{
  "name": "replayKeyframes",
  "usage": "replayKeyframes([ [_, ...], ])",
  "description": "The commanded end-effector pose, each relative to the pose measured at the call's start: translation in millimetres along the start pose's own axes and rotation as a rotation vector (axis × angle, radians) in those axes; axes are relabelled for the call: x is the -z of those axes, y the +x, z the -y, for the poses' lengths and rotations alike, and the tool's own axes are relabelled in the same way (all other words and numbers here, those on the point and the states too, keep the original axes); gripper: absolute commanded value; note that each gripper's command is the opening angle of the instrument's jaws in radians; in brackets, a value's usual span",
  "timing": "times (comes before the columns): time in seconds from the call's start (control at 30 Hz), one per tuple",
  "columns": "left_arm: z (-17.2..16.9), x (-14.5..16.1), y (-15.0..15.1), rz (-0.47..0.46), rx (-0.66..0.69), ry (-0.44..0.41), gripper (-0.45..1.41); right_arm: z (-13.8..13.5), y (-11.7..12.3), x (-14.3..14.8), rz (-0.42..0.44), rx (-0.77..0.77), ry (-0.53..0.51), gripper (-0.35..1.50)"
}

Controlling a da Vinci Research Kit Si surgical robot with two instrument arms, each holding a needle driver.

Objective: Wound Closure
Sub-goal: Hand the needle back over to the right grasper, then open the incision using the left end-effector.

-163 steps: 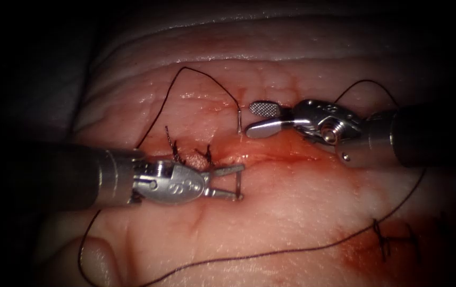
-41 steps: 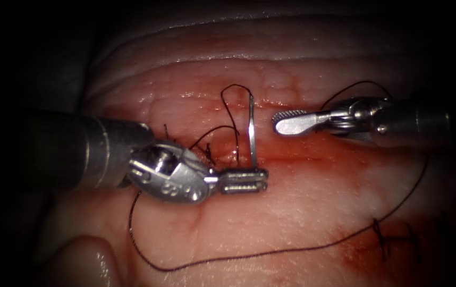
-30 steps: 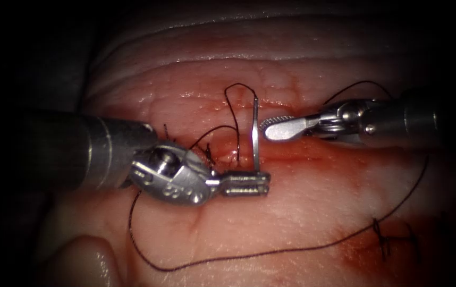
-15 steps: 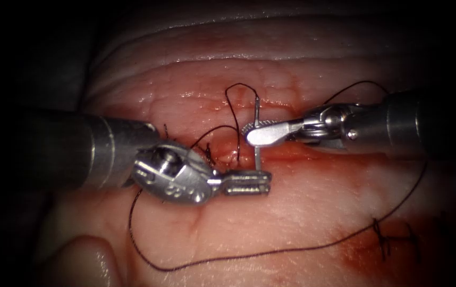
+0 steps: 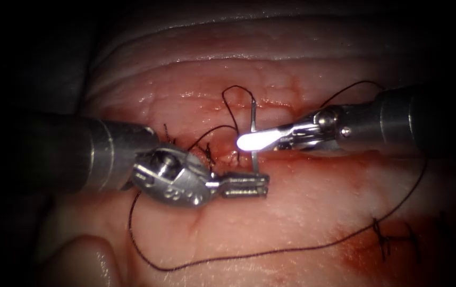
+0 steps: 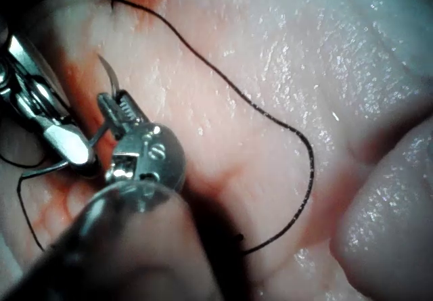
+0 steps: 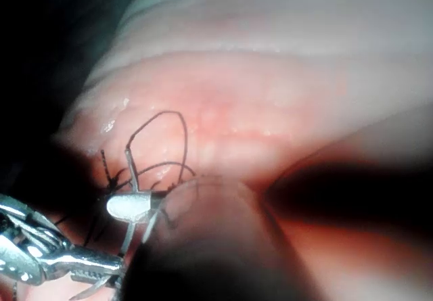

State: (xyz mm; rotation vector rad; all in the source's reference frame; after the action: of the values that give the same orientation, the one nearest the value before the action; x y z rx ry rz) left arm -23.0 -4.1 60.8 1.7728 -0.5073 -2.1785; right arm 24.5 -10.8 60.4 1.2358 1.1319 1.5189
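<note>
The left tool has its jaws clenched on the needle near the needle's lower end, just near of the cut; the left wrist view shows the same grip, the left tool pinching the curved steel with one end of the needle jutting free beyond the jaws. From that grip the needle stands up out of the tissue, clear of it, its upper end carrying the thread. The right tool comes in from the right and its jaws sit across the needle's mid-curve, looking closed around it, though glare on the tip hides the contact itself. In the right wrist view the right tool lies against the needle partway along the shaft, with the left tool gripping lower down. The thread rises from the needle's upper end in a small loop on the far side of the cut, drops past the knot tails of an earlier stitch left of the needle, then runs under the left tool and sweeps in a long arc across the near tissue toward a second finished stitch at the near right. Red fluid stains the tissue along the cut and around that right-hand stitch.
</note>
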Motion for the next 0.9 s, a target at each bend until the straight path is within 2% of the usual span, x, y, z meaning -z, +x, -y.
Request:
replayKeyframes([
  [0.03,-0.3,-0.6,-0.3,-0.001,0.000,0.000,-0.45,-0.5,-0.2,-0.7,-0.012,0.003,-0.017,-0.35],
  [0.2,-0.3,-0.7,-0.1,0.000,-0.006,-0.006,-0.45,-0.5,0.1,-0.6,-0.020,0.007,-0.028,-0.35],
  [0.23,-0.2,-0.7,-0.1,0.000,0.013,-0.009,-0.06,-0.6,0.1,-0.5,-0.020,0.007,-0.028,-0.35],
  [0.27,-0.1,-0.7,-0.1,-0.002,0.032,-0.008,0.44,-0.6,0.1,-0.4,-0.019,0.007,-0.028,-0.35],
  [0.3,0.0,-0.6,-0.1,-0.005,0.068,-0.008,0.78,-0.6,0.2,-0.3,-0.019,0.006,-0.028,-0.35],
  [0.33,0.2,-0.5,-0.1,-0.009,0.118,-0.008,0.93,-0.6,0.4,-0.2,-0.024,0.011,-0.032,-0.35],
  [0.43,0.8,-0.1,-0.3,0.008,0.207,0.008,1.18,-0.7,1.0,0.3,-0.047,0.054,-0.029,-0.35],
  [0.47,0.9,0.1,-0.4,0.018,0.250,0.016,1.21,-0.7,1.2,0.5,-0.058,0.076,-0.029,-0.35],
  [0.53,1.1,0.5,-0.6,0.036,0.307,0.024,1.15,-0.8,1.8,1.0,-0.091,0.125,-0.031,-0.35],
  [0.57,1.2,0.8,-0.9,0.042,0.355,0.028,0.89,-0.9,2.1,1.3,-0.107,0.159,-0.033,-0.35],
  [0.6,1.2,1.0,-1.1,0.049,0.421,0.034,0.41,-1.0,2.3,1.5,-0.113,0.182,-0.033,-0.35],
  [0.63,1.1,1.2,-1.3,0.064,0.474,0.034,0.17,-1.0,2.4,1.7,-0.120,0.199,-0.034,-0.35],
  [0.7,1.0,1.4,-2.0,0.105,0.538,-0.031,-0.15,-1.2,2.7,2.1,-0.130,0.252,-0.042,-0.35],
  [0.73,1.0,1.4,-2.2,0.124,0.561,-0.060,-0.23,-1.3,2.7,2.2,-0.139,0.264,-0.040,-0.35],
  [0.77,0.9,1.5,-2.5,0.142,0.571,-0.090,-0.23,-1.3,2.8,2.4,-0.147,0.281,-0.033,-0.35],
  [0.83,0.9,1.4,-3.1,0.166,0.605,-0.119,-0.33,-1.2,2.9,2.5,-0.161,0.321,-0.026,-0.35],
  [0.87,0.9,1.3,-3.5,0.183,0.622,-0.131,-0.45,-1.1,3.0,2.6,-0.172,0.343,-0.019,-0.35],
  [0.9,0.9,1.3,-3.8,0.201,0.627,-0.134,-0.45,-1.1,3.1,2.7,-0.179,0.359,-0.015,-0.35],
])
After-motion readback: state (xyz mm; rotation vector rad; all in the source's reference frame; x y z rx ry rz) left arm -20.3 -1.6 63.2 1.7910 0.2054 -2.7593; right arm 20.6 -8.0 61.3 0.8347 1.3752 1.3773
